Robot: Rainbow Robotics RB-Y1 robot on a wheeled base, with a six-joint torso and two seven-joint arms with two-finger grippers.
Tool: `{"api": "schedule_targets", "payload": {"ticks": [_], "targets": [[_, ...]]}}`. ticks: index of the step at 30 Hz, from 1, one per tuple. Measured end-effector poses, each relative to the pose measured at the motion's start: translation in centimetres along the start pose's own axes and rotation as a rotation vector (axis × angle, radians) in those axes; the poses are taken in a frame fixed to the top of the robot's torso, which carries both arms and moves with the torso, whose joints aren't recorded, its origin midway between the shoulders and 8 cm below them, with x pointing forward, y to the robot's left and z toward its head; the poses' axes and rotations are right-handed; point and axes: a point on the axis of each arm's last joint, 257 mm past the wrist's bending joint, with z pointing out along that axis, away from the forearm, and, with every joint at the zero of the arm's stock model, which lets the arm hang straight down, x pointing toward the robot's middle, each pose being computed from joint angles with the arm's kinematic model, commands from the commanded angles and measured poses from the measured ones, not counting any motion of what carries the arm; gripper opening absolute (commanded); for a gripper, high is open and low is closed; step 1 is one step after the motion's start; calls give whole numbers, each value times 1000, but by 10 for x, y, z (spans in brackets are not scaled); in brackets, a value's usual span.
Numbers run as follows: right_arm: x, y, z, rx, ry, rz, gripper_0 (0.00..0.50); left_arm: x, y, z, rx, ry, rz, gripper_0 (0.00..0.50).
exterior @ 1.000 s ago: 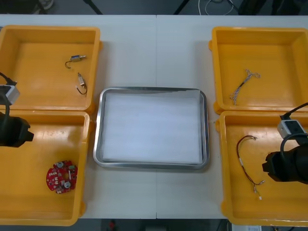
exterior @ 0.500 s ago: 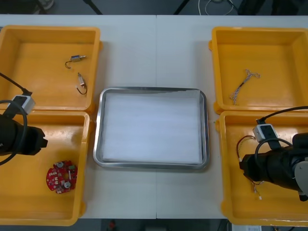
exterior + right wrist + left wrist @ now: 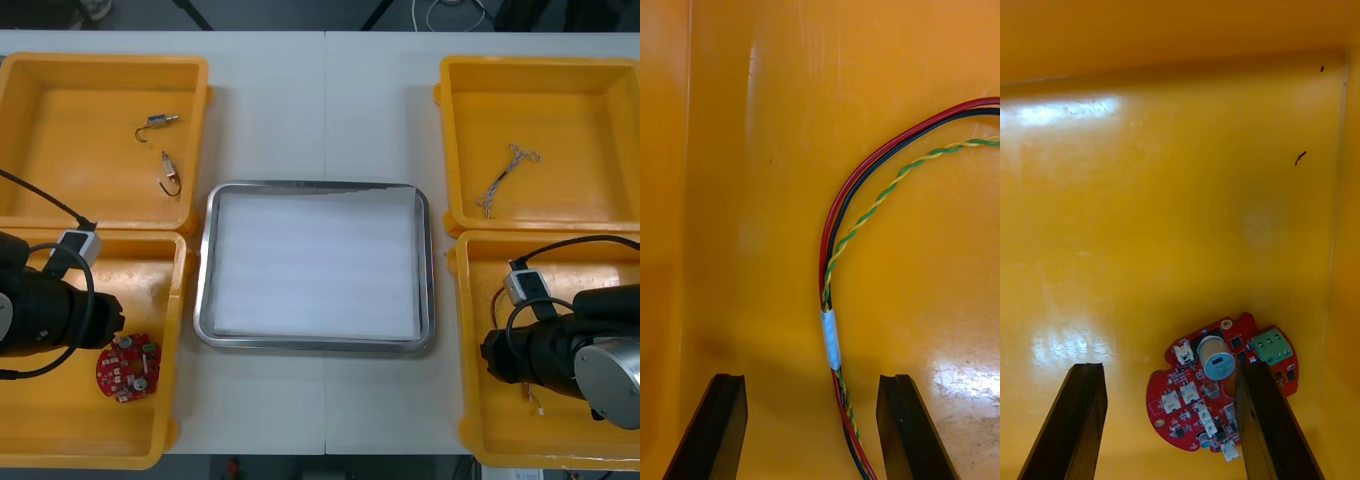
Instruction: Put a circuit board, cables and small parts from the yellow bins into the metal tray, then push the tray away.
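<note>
A round red circuit board (image 3: 127, 367) lies in the near left yellow bin (image 3: 60, 452). My left gripper (image 3: 112, 312) hangs just above it. In the left wrist view the left gripper (image 3: 1171, 424) is open, and the board (image 3: 1217, 382) lies partly between the fingers, partly under and beyond the right finger (image 3: 1266, 420). My right gripper (image 3: 490, 355) is low in the near right bin (image 3: 560, 248), over a red and yellow cable whose end (image 3: 535, 398) sticks out. In the right wrist view the right gripper (image 3: 811, 427) is open, and the cable (image 3: 832, 337) runs between its fingers.
The metal tray (image 3: 205, 260), white inside, sits between the bins. The far left bin (image 3: 100, 65) holds two small metal parts (image 3: 158, 122) (image 3: 170, 172). A thin twisted cable (image 3: 505, 175) lies in the far right bin (image 3: 540, 68).
Both arms have come inward and down into the near bins. The left gripper moved toward the circuit board and the right one moved over the cable, covering most of it.
</note>
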Motion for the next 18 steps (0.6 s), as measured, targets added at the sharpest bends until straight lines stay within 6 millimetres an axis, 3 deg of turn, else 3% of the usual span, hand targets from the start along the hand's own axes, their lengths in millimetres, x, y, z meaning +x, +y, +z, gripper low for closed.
{"api": "schedule_targets", "payload": {"ticks": [5, 18], "targets": [[-2, -19, 3, 88, -12, -27, 500, 8, -2, 5, 8, 2, -11, 500], [2, -12, 9, 83, -6, -53, 500, 18, -8, 14, -14, 21, 10, 500]]}}
